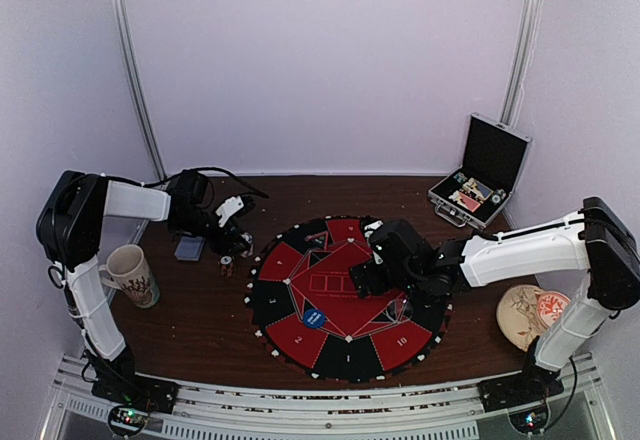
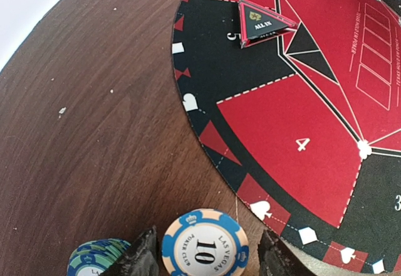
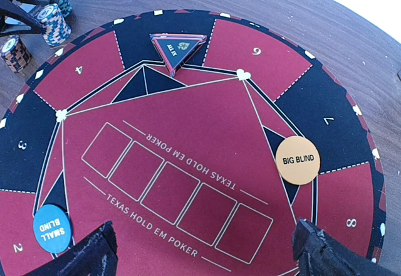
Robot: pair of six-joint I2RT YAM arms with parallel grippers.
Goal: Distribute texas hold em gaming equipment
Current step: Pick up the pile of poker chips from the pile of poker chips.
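Note:
The round red-and-black poker mat (image 1: 300,335) lies mid-table. My left gripper (image 1: 236,245) is open, its fingers on either side of a stack topped by a blue-and-peach "10" chip (image 2: 205,244), just off the mat's left rim. A teal chip stack (image 2: 97,257) stands beside it. My right gripper (image 3: 213,257) is open and empty, hovering over the mat's centre (image 1: 365,278). The orange BIG BLIND disc (image 3: 297,160) and the blue SMALL BLIND disc (image 3: 52,228) lie on the mat. A grey-blue card deck (image 1: 189,248) lies left of the chips.
A triangular ALL IN marker (image 3: 177,47) sits on the mat near seat 5. A patterned mug (image 1: 132,275) stands far left. An open silver-edged black case (image 1: 480,175) is at the back right. A floral plate (image 1: 530,315) lies under the right arm.

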